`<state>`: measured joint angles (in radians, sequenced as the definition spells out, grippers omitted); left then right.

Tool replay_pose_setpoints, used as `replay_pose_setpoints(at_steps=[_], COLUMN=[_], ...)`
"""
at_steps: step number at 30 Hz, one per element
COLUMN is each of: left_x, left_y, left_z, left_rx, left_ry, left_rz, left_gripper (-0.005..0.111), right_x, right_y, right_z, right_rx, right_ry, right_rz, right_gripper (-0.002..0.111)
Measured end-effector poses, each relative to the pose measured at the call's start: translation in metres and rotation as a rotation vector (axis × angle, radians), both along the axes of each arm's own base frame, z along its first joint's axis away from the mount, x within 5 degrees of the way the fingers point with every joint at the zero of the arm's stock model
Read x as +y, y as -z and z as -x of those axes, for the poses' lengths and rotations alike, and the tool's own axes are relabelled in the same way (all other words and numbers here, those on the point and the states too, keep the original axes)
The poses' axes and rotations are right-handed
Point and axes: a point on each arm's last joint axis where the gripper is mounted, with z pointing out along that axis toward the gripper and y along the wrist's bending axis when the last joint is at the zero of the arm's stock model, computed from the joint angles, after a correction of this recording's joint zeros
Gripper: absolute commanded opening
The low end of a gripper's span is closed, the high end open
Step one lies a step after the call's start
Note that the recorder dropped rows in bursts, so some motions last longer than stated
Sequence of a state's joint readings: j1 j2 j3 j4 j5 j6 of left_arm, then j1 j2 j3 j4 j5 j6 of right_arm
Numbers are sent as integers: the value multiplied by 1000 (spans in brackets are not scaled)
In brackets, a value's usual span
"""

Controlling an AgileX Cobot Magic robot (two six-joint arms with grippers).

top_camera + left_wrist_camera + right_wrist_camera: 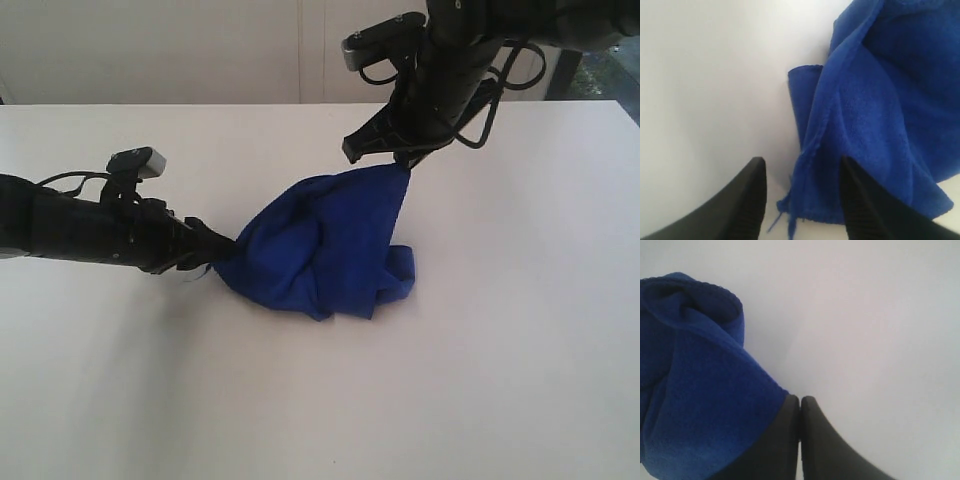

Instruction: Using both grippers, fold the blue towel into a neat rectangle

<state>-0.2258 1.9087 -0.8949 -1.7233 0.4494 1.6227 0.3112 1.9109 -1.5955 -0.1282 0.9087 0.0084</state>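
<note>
Loosely bunched terry blue towel (320, 245), right hand (407, 163) pinching it (tented), left hand (214, 257) spread.

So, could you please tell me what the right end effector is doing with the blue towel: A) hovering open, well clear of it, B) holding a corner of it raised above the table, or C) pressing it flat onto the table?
B: in the exterior view the right end effector is up off the table with a peak of the blue towel hanging from it, and its wrist view shows the jaws shut together.
</note>
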Motion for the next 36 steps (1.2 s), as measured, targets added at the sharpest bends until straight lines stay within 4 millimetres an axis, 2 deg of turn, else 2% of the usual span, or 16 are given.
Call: replay_pose_setpoints(at_steps=[7,11,14,19,22,26,29,36], left_x=[-1,-1,-1,-3,-5,-5,-1,21], left_y=[7,9,9,5,-11,-52,-81,-129], left_z=[0,0,0,1,3,12,27,75], left_rx=[-6,-10,-11,-16,-49,-143,-168,-153], left_ry=[29,35,37,57,67,107,163,254], left_rz=[-12,-18,-18,11,44,62,13,-257], left_gripper=[39,19,0,0,0,0,0,0], right_x=[0,0,0,0,0,-5,-11,-29], right_y=[0,0,0,0,-4,-28,-50,-96], right_z=[0,0,0,0,1,13,27,67], right_rx=[-4,-6,-6,-6,-12,-35,-44,-74], right_ry=[-1,-1,-1,-1,-8,-30,-36,-26], right_rz=[-2,-2,-2,-2,1,9,31,78], right_gripper=[0,0,0,0,0,0,0,0])
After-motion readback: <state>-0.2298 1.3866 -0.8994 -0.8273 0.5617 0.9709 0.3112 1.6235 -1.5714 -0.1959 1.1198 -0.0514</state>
